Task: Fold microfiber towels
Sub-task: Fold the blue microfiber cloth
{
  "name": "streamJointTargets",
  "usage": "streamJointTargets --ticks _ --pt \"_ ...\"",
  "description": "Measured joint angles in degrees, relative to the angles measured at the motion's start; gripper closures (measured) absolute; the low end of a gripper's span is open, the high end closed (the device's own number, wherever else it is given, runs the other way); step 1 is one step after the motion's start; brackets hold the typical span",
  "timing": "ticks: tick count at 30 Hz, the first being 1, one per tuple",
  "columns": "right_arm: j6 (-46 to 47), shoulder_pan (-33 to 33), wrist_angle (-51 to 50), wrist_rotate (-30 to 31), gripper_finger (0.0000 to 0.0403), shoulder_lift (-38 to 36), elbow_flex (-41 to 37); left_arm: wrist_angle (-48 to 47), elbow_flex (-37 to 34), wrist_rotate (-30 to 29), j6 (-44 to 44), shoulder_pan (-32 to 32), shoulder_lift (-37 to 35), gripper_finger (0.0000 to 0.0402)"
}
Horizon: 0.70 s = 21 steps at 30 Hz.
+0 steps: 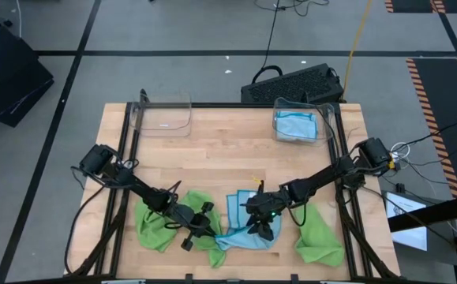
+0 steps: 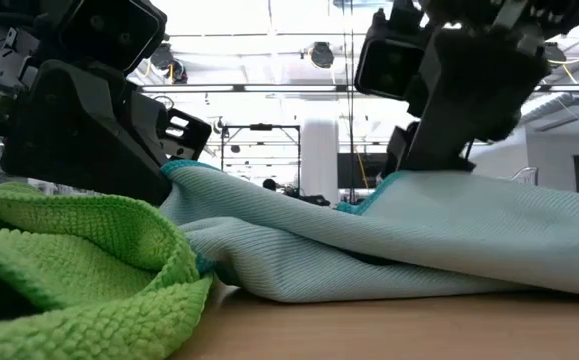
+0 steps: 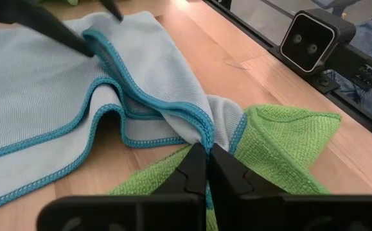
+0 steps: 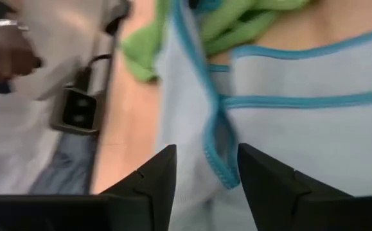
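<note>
Green towel [image 2: 79, 260] lies nearest, bunched against the blue towel [image 2: 419, 240], which is draped mid-front on the table [image 1: 212, 134]. My left gripper [image 3: 206, 168] is pinched tight on the blue towel's teal hem at a corner. My right gripper [image 4: 205, 173] has its fingers parted over the same hem, nothing held. Cloth looks light, limp and slumps easily, so grab at the stitched edge near corners.
</note>
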Motion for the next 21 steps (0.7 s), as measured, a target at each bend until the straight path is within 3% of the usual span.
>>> streamJointTargets --ticks 3,9,13,19,21 --pt "0.0 0.3 -1.7 2.9 0.0244 0.1 0.0 0.0 0.0 0.0 0.0 0.0 0.0 0.0396" --pt "0.8 0.4 -1.5 2.8 0.0248 0.1 0.0 0.0 0.0 0.0 0.0 0.0 0.0 0.0396" --pt "0.8 1.1 -1.6 2.8 0.0292 0.1 0.0 0.0 0.0 0.0 -0.1 0.0 0.0 0.0393" --pt "-0.7 2.2 -1.7 3.0 0.0388 -0.2 0.0 0.3 0.0 -0.1 0.4 0.0 -0.9 0.0397" --pt "-1.6 2.6 -2.6 4.3 0.0394 -1.3 0.0 0.3 0.0 -0.2 1.9 0.0 -2.5 0.0393"
